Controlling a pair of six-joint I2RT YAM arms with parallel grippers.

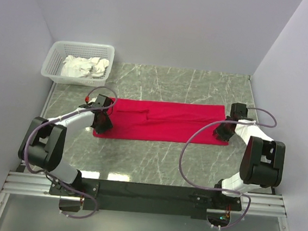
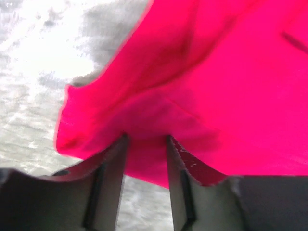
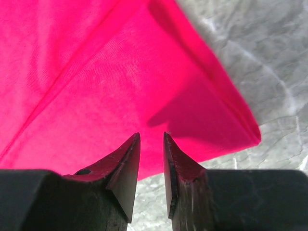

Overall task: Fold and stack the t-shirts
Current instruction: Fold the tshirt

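Observation:
One red t-shirt lies folded into a long flat band across the marble table. My left gripper is low over its left end and my right gripper is at its right end. In the left wrist view the t-shirt is blurred and rucked up at its edge. The left gripper has its jaws apart, with cloth across the tips and bare table in the gap lower down. In the right wrist view the right gripper has a narrow gap between its jaws. Its tips are over the t-shirt, just inside the near edge by the corner.
A white lattice basket holding crumpled white cloth stands at the back left corner. Grey walls close in the table on the left, back and right. Marble table shows in front of and behind the shirt.

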